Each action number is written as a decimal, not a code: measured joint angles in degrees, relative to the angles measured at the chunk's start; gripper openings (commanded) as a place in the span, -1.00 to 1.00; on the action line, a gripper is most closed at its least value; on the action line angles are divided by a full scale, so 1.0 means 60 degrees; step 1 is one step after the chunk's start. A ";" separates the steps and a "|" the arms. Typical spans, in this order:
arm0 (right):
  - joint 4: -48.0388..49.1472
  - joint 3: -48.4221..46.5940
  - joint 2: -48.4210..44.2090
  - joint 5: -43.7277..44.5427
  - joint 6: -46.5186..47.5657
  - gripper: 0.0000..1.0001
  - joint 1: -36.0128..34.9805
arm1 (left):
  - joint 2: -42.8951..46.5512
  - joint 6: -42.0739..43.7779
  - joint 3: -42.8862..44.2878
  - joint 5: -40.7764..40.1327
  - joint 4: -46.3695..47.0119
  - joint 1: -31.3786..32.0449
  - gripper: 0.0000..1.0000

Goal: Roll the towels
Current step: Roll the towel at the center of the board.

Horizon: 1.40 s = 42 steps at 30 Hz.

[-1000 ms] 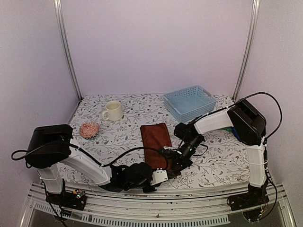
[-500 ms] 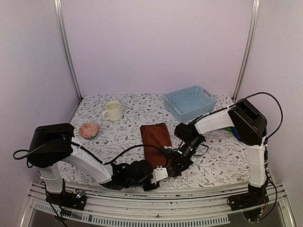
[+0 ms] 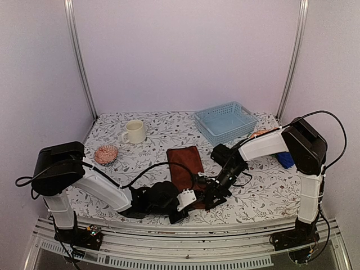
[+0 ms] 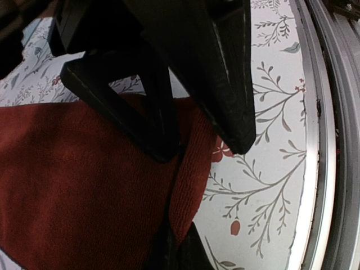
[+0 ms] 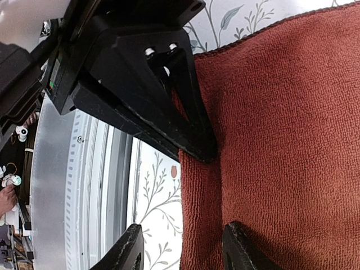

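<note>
table (image 3: 264, 191): bears the work | rust-brown towel (image 3: 184, 160): flat, near centre, long side running away from the arms; near edge probably where the roll starts | right gripper (image 5: 220, 191): jaws apart astride that edge, likely to lift it | left gripper (image 4: 206, 151): jaws narrow about the raised hem; gripped or not, cannot tell

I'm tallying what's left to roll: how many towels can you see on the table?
3. A rust-brown towel lies flat at centre; a blue towel and an orange towel peek out from behind the right arm. More may be hidden there.
</note>
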<state>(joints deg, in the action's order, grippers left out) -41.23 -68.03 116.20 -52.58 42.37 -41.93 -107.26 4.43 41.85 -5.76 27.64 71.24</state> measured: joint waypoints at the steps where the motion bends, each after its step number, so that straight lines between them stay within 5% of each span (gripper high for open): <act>1: 0.0040 0.0025 -0.0011 0.0000 -0.0033 0.01 0.0004 | 0.0000 -0.0095 0.0000 0.0102 0.0004 -0.0044 -1.00; 15: 0.0306 0.0084 -0.0040 0.0098 -0.0138 -0.15 0.0004 | 0.0135 -0.1621 0.0000 0.2626 0.0004 -0.1348 -1.00; 21: 0.0517 0.0084 -0.0040 0.0313 -0.0328 -0.73 0.0007 | 0.0135 -0.2178 0.0055 0.3799 -0.0153 -0.1778 -1.00; 25: 0.0390 -0.0011 0.0102 0.0361 -0.0423 -0.86 0.0106 | 0.0135 -0.2532 0.0117 0.4579 -0.0302 -0.2018 -1.00; 42: -0.2204 -0.1996 0.2116 -0.1002 -0.0437 -0.76 0.0608 | -0.1311 -0.4371 0.0907 0.8710 -0.0386 -0.3530 -1.00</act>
<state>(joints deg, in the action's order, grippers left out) -54.46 -80.01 128.90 -58.59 39.75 -38.28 -115.13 -21.80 47.29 46.50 25.32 50.06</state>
